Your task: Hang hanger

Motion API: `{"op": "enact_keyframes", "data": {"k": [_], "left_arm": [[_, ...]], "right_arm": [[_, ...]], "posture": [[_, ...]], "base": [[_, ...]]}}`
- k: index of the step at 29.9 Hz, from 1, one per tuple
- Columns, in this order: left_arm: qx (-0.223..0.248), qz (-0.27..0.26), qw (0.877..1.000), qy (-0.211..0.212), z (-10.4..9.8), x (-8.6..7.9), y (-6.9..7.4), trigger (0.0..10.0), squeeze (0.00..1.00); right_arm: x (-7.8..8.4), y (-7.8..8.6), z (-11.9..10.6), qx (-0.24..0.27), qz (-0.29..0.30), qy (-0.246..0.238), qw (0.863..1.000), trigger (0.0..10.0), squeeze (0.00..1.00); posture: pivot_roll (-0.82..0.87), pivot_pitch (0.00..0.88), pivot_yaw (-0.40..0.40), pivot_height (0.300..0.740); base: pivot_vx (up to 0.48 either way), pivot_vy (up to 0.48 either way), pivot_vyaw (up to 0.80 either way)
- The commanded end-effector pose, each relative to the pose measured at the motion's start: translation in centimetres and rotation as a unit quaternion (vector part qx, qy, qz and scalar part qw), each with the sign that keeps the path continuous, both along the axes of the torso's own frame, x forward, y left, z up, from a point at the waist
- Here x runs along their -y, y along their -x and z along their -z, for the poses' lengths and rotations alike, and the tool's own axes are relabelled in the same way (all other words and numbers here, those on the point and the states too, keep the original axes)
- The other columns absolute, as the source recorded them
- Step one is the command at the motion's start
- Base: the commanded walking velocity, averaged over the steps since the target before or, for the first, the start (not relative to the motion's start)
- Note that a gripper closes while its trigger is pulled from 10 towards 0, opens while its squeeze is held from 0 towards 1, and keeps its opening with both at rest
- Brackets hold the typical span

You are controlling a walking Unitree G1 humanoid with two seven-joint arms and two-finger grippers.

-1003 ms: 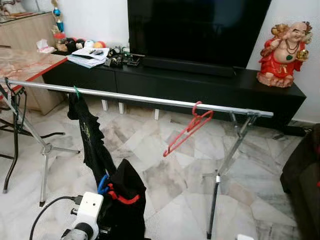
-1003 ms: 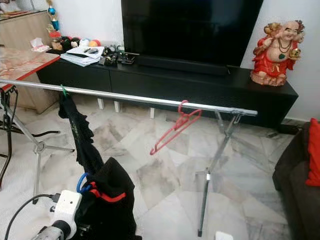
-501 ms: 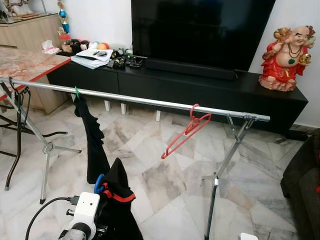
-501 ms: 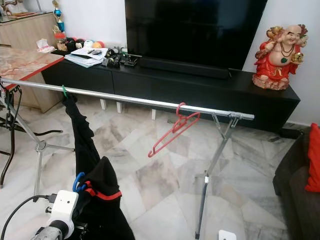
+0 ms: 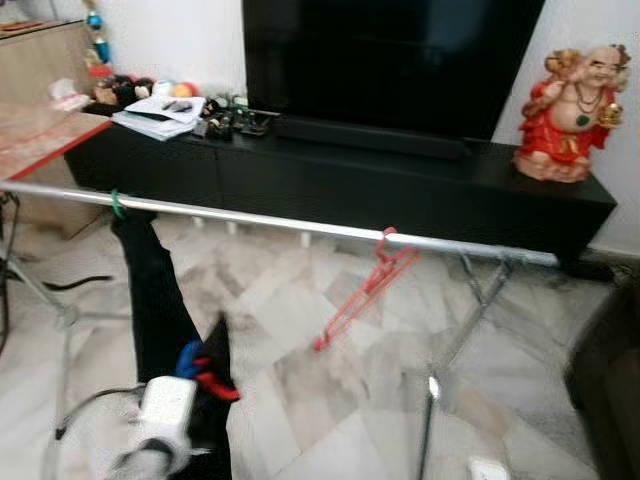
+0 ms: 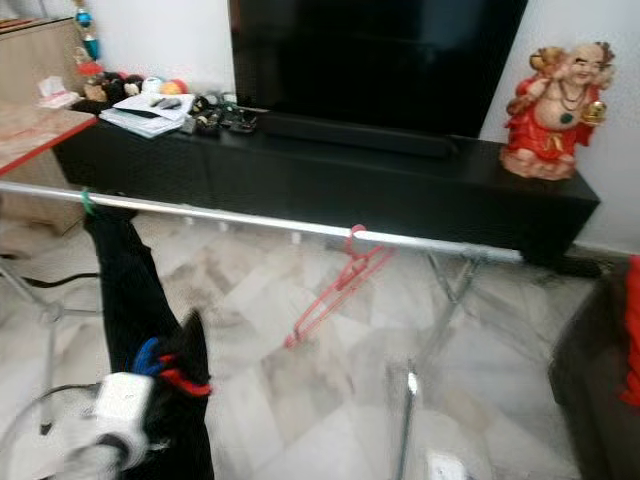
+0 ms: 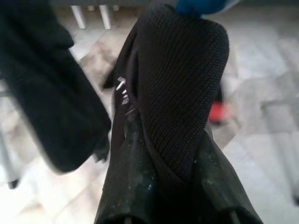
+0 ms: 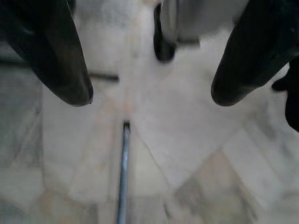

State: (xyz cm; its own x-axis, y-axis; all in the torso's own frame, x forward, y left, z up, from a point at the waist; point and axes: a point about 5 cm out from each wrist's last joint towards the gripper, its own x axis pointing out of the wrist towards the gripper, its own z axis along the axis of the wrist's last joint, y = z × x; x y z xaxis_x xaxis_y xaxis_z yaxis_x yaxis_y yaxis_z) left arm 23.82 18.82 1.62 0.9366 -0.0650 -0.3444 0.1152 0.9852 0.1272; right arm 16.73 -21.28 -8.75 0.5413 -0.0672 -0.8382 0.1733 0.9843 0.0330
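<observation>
Now: marble floor (image 5: 330,380) | left tool (image 7: 163,186) pinching black garment (image 7: 180,88) | right tool (image 8: 149,98) spread

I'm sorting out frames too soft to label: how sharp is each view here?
Both eye views are motion-blurred, smearing the rail and red hanger; left wrist view is sharp on the black garment, background soft; right wrist view is blurry, fingers out of focus.

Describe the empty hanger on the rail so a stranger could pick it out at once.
In front of the black TV cabinet a silver rail crosses the room. Toward its right end hangs a red hanger, bare and tilted. The green hanger toward the rail's left end carries a black garment.
</observation>
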Motion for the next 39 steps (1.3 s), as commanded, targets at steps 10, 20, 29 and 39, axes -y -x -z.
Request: {"op": "enact_keyframes", "data": {"k": [10,20,29,39], "left_arm": [[0.005,-0.018,1.0,-0.015,-0.3,-1.5,0.0,10.0,0.0],[0.018,0.009,1.0,0.016,-0.8,-1.0,-0.2,10.0,0.0],[0.004,0.156,0.987,-0.041,-1.7,0.1,0.1,10.0,0.0],[0.023,0.25,0.956,-0.149,-3.3,0.1,-0.4,10.0,0.0]], "right_arm": [[-1.6,-1.3,-0.3,0.017,-0.022,-0.009,1.0,10.0,0.0],[0.2,0.0,-0.1,0.008,-0.021,-0.001,1.0,10.0,0.0],[0.4,0.4,0.0,0.002,-0.024,0.002,1.0,10.0,0.0],[-2.2,-0.1,0.3,0.004,-0.033,-0.008,0.999,10.0,0.0]], "posture": [[0.11,0.0,-0.048,0.74],[0.11,0.0,-0.052,0.74],[0.11,0.0,-0.045,0.74],[0.11,0.0,-0.045,0.74]], "base": [[0.411,0.0,0.0],[0.264,0.0,0.0],[0.0,0.0,0.0],[0.0,0.0,0.0]]}}
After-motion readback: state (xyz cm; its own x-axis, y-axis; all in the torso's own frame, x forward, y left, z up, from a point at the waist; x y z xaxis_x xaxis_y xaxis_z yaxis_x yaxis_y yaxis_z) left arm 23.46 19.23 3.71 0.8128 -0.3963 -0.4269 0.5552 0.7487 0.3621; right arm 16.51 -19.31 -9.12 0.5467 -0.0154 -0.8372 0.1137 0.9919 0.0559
